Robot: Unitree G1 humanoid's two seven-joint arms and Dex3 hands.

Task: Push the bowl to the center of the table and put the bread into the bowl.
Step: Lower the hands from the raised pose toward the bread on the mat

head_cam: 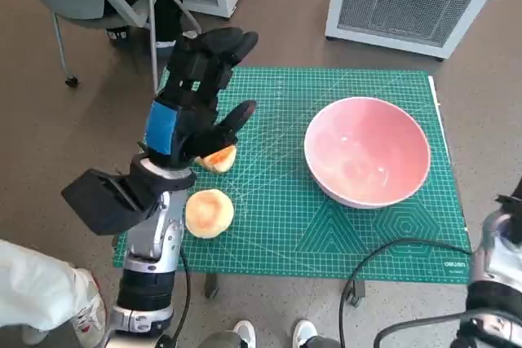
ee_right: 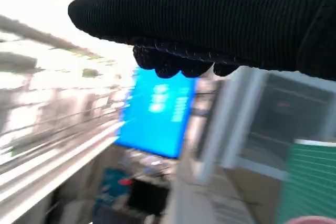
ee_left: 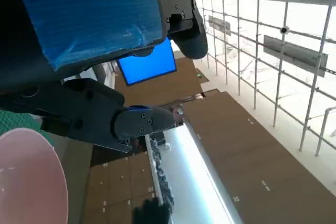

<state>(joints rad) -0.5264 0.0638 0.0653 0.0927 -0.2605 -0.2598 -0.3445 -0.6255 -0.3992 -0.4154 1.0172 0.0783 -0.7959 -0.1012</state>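
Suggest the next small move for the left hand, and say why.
Probably lower the left hand onto the nearer bread piece: its fingers are spread and empty above it, and the pink bowl, right of centre, holds nothing yet. Pushing the bowl first could be equally valid.

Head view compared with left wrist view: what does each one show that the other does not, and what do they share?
Only the head view shows the two pieces of bread, most of the green mat, and the floor around the table. Only the left wrist view shows a blue screen and white railings in the room. Both show the pink bowl and the left hand, raised and holding nothing.
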